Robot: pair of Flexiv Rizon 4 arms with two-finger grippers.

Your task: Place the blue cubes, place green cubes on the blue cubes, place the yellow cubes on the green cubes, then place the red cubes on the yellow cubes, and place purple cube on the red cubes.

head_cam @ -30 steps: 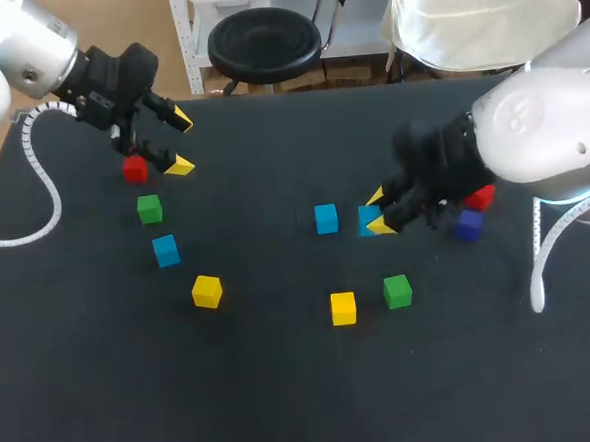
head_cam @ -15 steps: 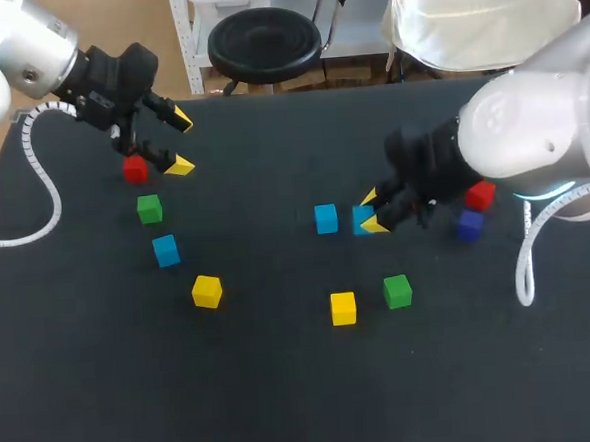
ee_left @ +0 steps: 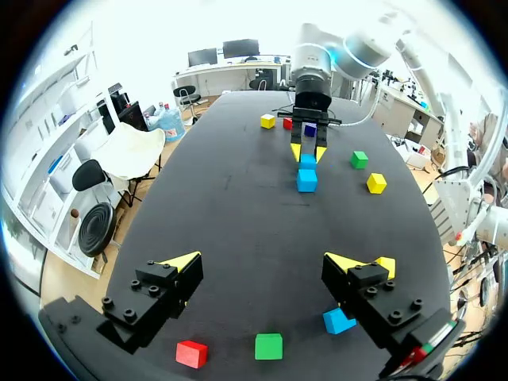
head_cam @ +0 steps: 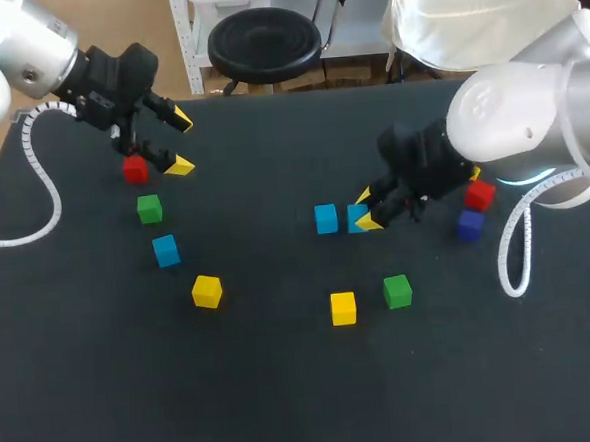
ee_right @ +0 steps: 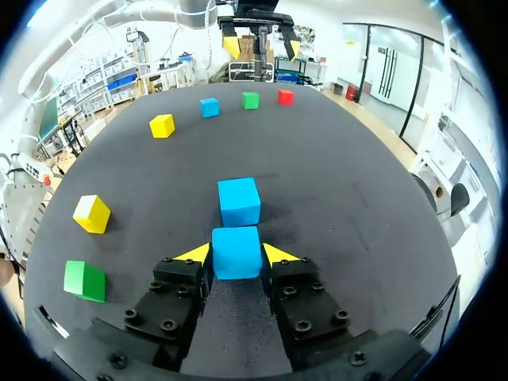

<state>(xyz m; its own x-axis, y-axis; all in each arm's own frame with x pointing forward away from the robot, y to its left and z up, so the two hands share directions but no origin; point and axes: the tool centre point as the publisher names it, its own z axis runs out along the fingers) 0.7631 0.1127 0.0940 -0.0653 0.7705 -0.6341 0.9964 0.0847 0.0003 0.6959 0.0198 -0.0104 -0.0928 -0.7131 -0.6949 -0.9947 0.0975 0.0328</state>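
Collision is the main risk here; the right gripper [ee_right: 238,255] is clenched on a blue cube [ee_right: 236,248], and a second blue cube [ee_right: 239,201] sits just ahead of its fingertips, near but apart in the right wrist view; in the head view the pair lies side by side around the middle of the table [head_cam: 286,402]. If the arm pushes forward or sets down too close, the held cube would likely knock its neighbour askew, and a crooked base would spoil every layer stacked on it; if the fingers open while the cube is tilted, it may land off-square. Whether the held cube rests on the table or hangs slightly above it I cannot tell from these views. The left gripper [head_cam: 180,142] stands released, grasping nothing, with a red cube [head_cam: 135,170] just beside one of its tips; a careless descent there could nudge that cube out of reach, though red is not wanted until a later layer.
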